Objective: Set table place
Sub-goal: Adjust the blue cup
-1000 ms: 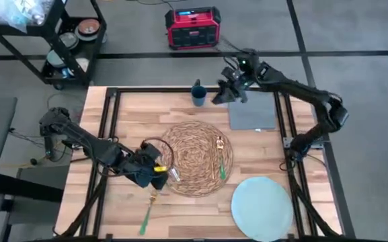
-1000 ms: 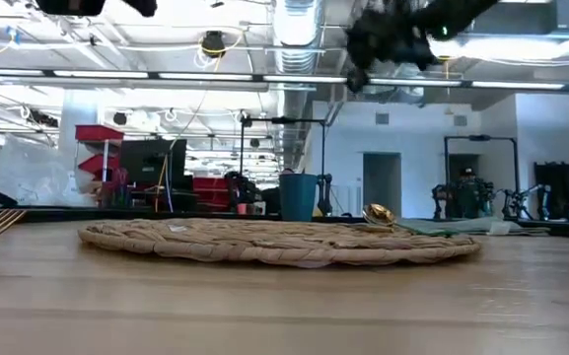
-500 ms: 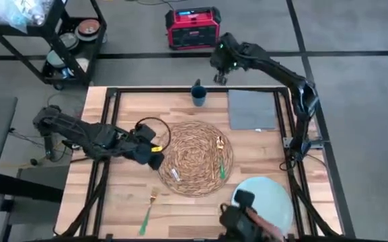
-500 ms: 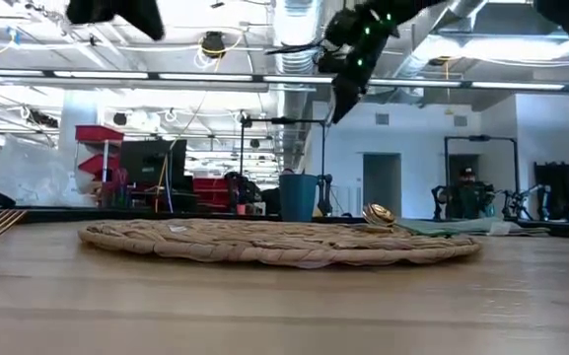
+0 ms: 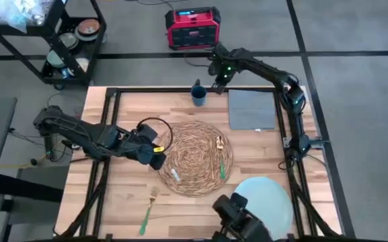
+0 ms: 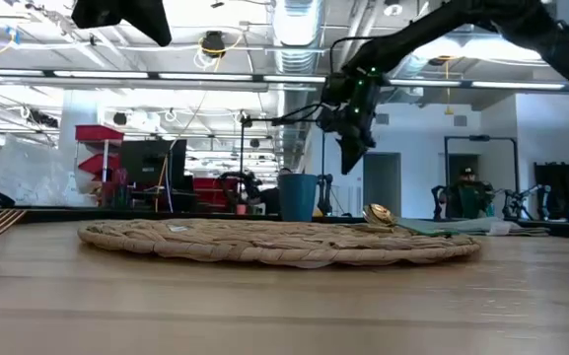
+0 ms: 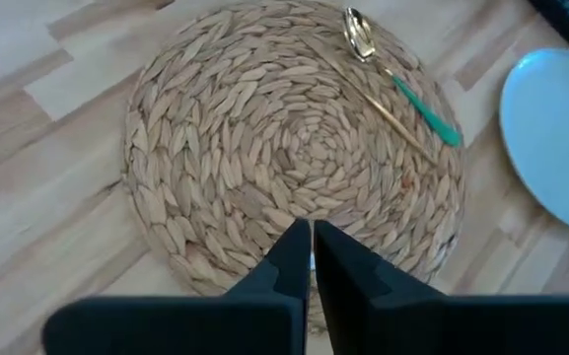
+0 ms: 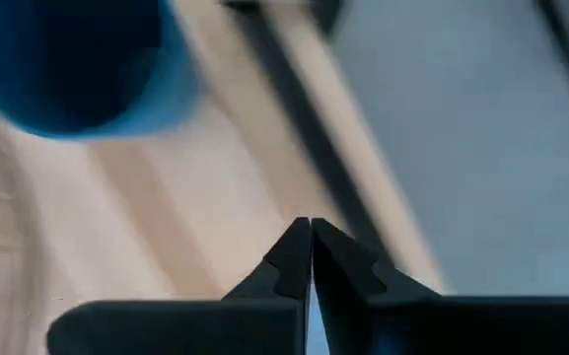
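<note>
The round woven placemat lies flat on the middle of the wooden table. A gold spoon with a green handle lies on the mat's right part, and a small pale item lies on its near left rim. My left gripper is shut and hovers above the mat's left edge, with the mat spread out in front of its fingertips. My right gripper is shut and hangs in the air at the far edge, just right of the blue cup, tips down.
A grey napkin lies at the far right. A pale-blue plate sits at the near right, with a dark object at its near left rim. A green-handled fork lies near the front left. Black rails cross the table.
My right gripper has swung from above the napkin's far left corner toward the table's left and far edge, then come down beside the blue cup. My left gripper has drawn slightly toward the far edge. A dark object has come in at the near edge by the plate.
</note>
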